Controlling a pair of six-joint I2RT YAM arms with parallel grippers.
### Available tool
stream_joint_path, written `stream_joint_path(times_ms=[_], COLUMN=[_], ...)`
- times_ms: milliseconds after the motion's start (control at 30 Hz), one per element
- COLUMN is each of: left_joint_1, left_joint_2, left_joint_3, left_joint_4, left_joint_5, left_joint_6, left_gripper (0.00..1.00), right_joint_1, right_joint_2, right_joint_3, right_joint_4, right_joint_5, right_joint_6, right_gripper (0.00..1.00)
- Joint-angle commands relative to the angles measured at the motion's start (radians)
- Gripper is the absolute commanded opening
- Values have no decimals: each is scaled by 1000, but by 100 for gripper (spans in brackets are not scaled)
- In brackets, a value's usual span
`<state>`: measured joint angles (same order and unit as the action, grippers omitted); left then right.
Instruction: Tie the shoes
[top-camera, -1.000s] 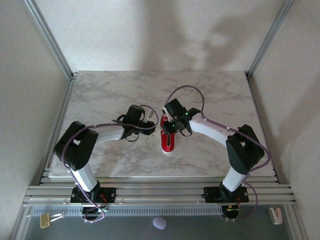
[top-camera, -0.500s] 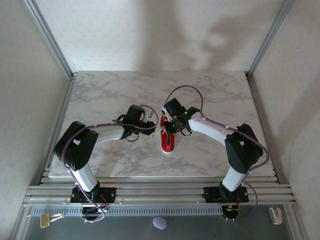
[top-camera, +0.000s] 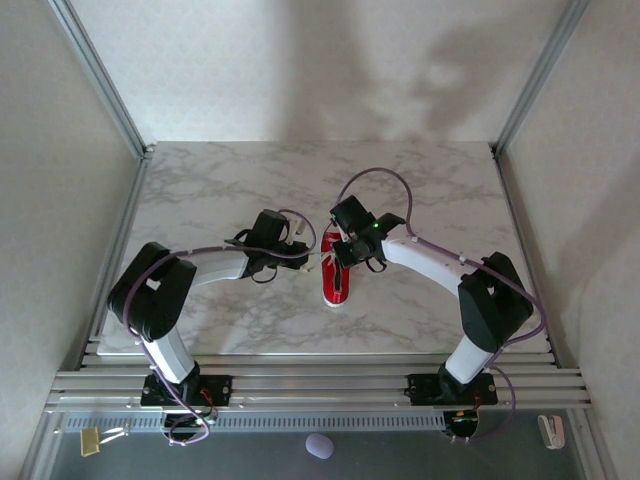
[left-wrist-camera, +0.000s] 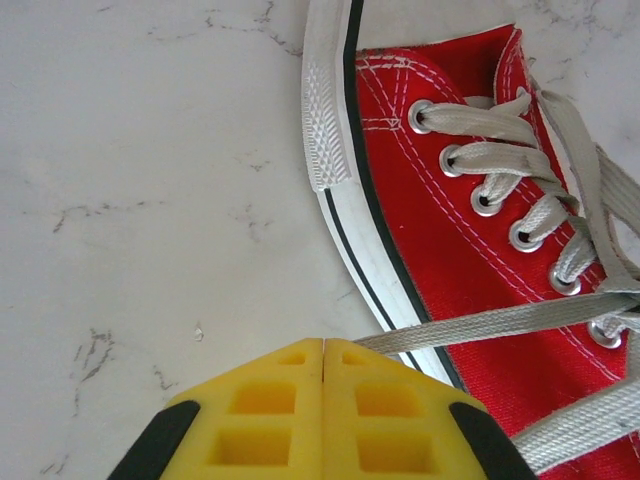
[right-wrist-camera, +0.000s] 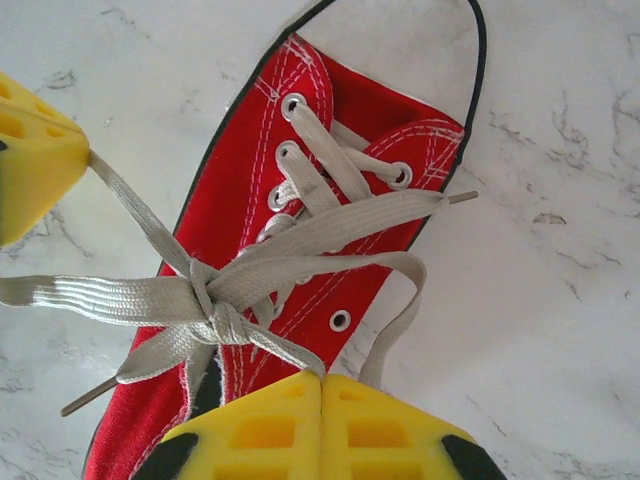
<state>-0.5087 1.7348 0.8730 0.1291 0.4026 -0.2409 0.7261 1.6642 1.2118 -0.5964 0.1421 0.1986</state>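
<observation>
Sneaker mid-table, between both grippers. Light canvas, apt to slide when tugged. Laces flat, limp, probably slippery: take hold near the loose knot. Left gripper pinched on one strand, right gripper apparently closed on a loop. Crowded close, each hindering the other.

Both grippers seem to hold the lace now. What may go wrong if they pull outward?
1. Nothing holds the shoe down; pulls from the left gripper and right gripper might drag or tip it on the table.
2. The left gripper pinches the lace only at the edge of its jaws, so it may slip out.
3. Uneven pulling may draw the free lace end through the knot, undoing it.
</observation>
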Motion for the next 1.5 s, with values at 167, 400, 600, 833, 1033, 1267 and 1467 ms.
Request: stream_joint_path(times_ms=[167, 400, 600, 833, 1033, 1267, 1467], left_joint_1=[21, 27, 29, 29, 30, 11, 28], left_joint_2=[35, 40, 42, 43, 37, -77, -290], left_joint_3=[7, 13, 12, 8, 4, -9, -22], left_joint_4=[-69, -86, -92, -100, -96, 33, 18], left_joint_5=[-123, -156, -170, -186, -182, 91, -149], left_joint_6=[-14, -15, -18, -20, -21, -53, -103], left_gripper=[0, 0, 0, 0, 0, 28, 100], right_joint_1=[-40, -63, -72, -87, -91, -67, -76], right_joint_2=[-1, 22, 43, 55, 57, -74, -281], right_joint_3=[-14, -20, -21, -27, -21, -31, -104], right_joint_4=[-72, -98, -113, -128, -137, 18, 143], right_joint_5=[85, 83, 77, 68, 61, -156, -9], right_joint_6=[60, 81, 90, 104, 105, 41, 100], right_gripper=[0, 0, 0, 0, 0, 30, 76])
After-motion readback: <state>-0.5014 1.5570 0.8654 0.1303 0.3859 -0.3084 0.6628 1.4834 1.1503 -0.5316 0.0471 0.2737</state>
